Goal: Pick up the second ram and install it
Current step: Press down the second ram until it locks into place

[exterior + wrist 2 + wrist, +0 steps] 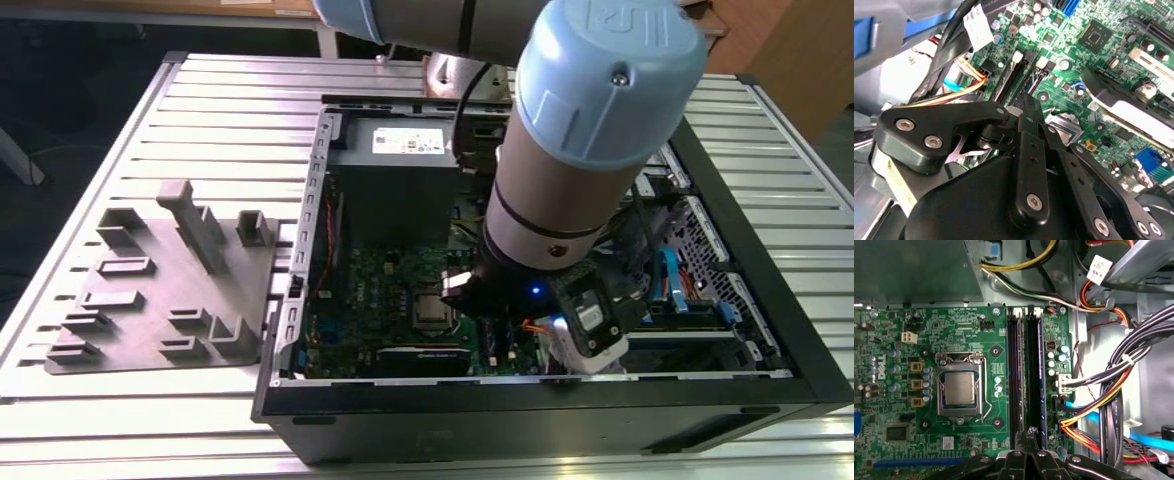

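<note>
Gripper [1030, 436] fingers pressed together above motherboard [961, 335] slots, hiding ram [1040, 375] end.

Arm bent steeply downward, wrist low; gripper [1030, 436] fingers [1030, 125] pressed together at tips.

1. The exterior view sits high and off to one side, looking down at the slatted tabletop [160, 420] and into the open computer case [561, 410]. It's far enough back to fit the whole case, and the arm [587, 130] cuts through the middle.
2. The first wrist view looks nearly straight down at the motherboard [899, 375] from close up, with the claw [1029, 440] poking in at one edge.
3. The second wrist view is even closer and sharply tilted, peering past the claw's black linkage [1031, 150] across the board.
4. Both wrist views share the memory slots [1026, 370] and the wire bundle [1094, 410]; all three catch the board.
</note>
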`<action>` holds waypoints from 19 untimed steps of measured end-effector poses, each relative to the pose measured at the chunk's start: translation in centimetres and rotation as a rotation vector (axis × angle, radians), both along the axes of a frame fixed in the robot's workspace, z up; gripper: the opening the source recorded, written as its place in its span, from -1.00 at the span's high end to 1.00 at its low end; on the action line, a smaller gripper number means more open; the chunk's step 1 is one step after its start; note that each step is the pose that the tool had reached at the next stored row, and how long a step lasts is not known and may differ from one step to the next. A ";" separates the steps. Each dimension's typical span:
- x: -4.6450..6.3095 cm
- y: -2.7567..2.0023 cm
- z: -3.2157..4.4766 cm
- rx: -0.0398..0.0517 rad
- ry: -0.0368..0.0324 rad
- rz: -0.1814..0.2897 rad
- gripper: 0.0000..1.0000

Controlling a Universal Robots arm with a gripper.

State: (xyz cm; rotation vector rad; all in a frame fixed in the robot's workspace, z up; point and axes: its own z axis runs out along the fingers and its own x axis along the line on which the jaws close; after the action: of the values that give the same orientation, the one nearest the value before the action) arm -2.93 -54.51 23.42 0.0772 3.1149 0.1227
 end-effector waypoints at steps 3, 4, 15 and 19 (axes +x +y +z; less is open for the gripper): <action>0.0 -0.01 -0.48 -0.0001 0.0000 0.000 0.86; 0.0 -0.01 -0.61 -0.0001 0.0001 0.000 0.86; 0.0 0.19 -0.98 -0.0001 0.0000 0.000 0.86; 0.0 0.31 -1.08 0.0001 0.0000 0.000 0.86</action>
State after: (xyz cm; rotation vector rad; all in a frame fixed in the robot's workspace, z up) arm -2.92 -54.21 22.34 0.0772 3.1149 0.1228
